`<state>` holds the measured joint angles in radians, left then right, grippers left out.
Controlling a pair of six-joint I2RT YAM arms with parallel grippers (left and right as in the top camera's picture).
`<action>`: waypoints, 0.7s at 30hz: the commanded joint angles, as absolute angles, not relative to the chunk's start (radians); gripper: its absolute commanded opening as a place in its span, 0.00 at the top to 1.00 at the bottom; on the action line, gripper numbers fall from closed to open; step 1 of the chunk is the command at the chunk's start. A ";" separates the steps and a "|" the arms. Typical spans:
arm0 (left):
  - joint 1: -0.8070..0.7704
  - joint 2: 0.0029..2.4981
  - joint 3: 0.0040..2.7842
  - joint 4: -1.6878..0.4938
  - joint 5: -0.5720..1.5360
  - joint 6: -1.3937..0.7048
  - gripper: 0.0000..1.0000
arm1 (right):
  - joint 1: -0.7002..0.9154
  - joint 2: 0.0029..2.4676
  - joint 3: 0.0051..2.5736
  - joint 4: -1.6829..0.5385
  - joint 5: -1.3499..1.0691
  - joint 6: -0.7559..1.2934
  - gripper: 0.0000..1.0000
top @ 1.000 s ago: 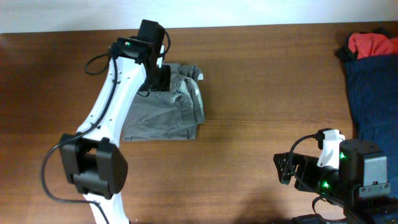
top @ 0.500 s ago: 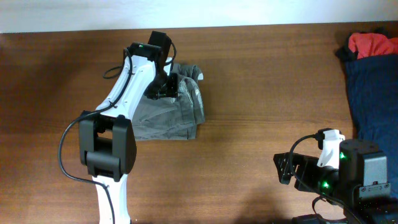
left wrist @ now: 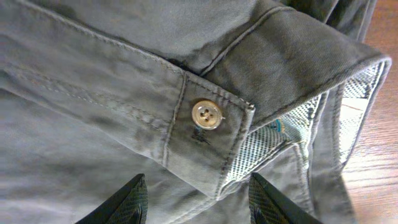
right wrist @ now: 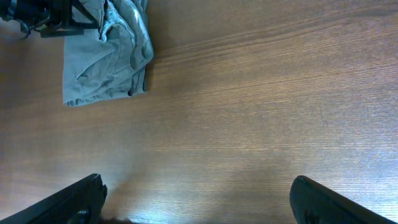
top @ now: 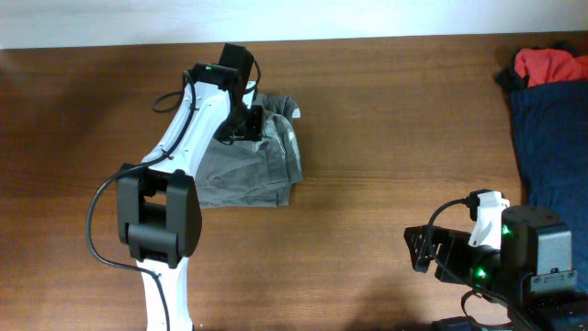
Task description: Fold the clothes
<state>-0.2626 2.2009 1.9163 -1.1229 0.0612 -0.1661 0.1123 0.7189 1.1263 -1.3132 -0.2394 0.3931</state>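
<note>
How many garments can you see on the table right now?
3. Grey shorts under the left hand, left of centre; a navy garment at the right edge; a red garment at its far end, top-right corner. More may lie beyond the frame.

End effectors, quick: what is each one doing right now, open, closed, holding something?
Left end effector: open, above the shorts, gripping nothing.
Right end effector: open, empty, over the table.

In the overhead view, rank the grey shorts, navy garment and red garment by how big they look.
Grey shorts and navy garment: too close to rank; the left arm covers one, the frame crops the other.
Red garment: clearly smallest.
</note>
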 commanded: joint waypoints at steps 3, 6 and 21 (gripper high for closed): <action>-0.285 2.211 1.931 -1.114 0.036 -0.049 0.48 | 0.118 0.720 1.123 -1.313 -0.223 0.401 0.01; -0.312 2.211 1.931 -1.105 0.013 -0.029 0.48 | 0.118 0.720 1.123 -1.313 -0.223 0.401 0.01; -0.324 2.292 1.931 -1.089 -0.063 -0.029 0.48 | 0.118 0.720 1.123 -1.313 -0.223 0.401 0.01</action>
<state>-0.3305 2.2482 1.9171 -1.0931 -0.0189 -0.0448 0.1123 0.7189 1.1263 -1.3132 -0.2394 0.3931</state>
